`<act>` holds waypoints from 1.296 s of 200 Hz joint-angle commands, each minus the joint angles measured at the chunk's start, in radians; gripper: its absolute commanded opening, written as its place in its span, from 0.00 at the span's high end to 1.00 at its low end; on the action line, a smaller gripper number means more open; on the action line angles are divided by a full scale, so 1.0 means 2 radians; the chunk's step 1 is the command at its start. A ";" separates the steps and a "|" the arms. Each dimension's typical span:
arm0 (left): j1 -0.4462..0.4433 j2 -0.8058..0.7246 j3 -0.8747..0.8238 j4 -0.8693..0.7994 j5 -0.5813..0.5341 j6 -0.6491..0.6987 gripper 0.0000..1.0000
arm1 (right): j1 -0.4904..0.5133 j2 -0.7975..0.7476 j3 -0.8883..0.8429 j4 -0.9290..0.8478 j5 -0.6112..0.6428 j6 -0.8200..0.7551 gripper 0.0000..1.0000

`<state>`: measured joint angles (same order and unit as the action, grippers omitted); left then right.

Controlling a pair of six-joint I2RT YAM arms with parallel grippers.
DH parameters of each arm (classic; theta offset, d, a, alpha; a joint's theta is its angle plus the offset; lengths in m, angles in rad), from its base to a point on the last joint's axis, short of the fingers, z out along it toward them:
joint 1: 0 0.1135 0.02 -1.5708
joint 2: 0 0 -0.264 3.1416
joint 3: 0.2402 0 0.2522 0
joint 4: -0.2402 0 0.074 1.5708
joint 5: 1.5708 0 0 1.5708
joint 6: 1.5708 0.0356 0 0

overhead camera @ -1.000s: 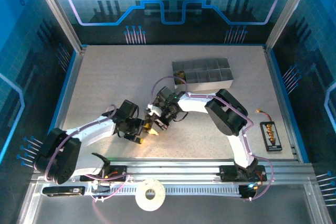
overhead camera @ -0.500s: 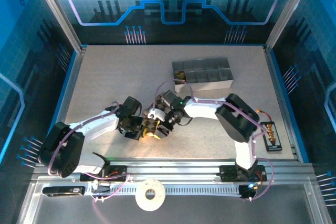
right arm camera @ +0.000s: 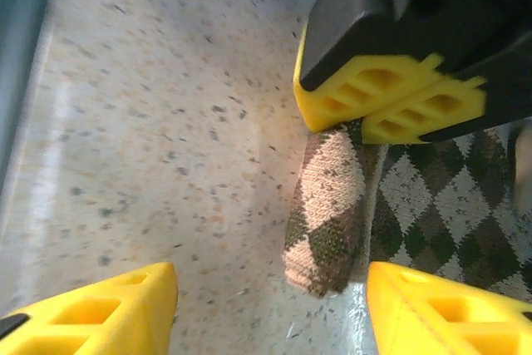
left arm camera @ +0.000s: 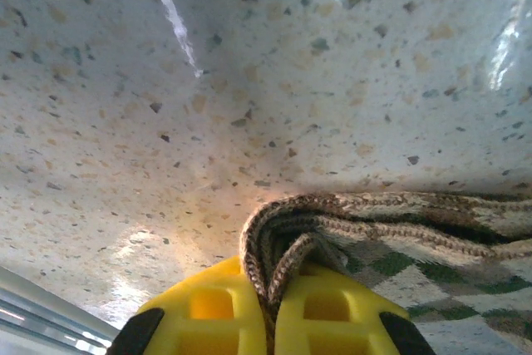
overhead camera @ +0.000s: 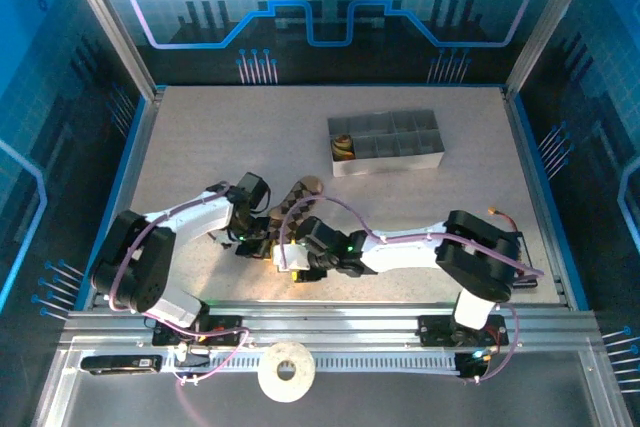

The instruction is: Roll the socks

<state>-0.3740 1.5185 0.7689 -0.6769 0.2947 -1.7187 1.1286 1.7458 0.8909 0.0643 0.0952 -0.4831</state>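
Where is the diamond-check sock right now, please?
The diamond-check sock lies front-centre on the table in the top view, pinched in the left jaws.

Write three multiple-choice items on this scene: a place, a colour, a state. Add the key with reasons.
1. Where does the grey tray stand on the table?
A. On the far side, beyond both arms.
B. At the near edge, between the bases.
C. Against the left wall.

2. What colour are the gripper fingers?
A. Red.
B. White.
C. Yellow.

3. What is the left gripper doing?
A. Standing open over bare table.
B. Shut on a fold of the check sock.
C. Shut on nothing.

Key: A, the overhead view shows it past the arms; C, both wrist views show yellow fingers; B, its fingers pinch the sock's folded edge.
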 commanded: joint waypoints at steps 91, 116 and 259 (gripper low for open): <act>0.025 -0.042 0.011 -0.002 -0.013 0.041 0.68 | -0.049 0.079 0.095 -0.080 -0.070 0.090 1.00; 0.032 -0.086 0.012 -0.026 -0.039 0.062 0.33 | -0.083 0.099 0.120 -0.130 -0.187 0.137 1.00; -0.004 -0.152 -0.094 0.153 -0.058 0.137 0.52 | -0.171 0.239 0.263 -0.293 -0.373 0.262 1.00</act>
<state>-0.3683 1.1839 0.6121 -0.4648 0.1997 -1.4815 0.7937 2.1532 1.4040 -0.3897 -0.6724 0.0010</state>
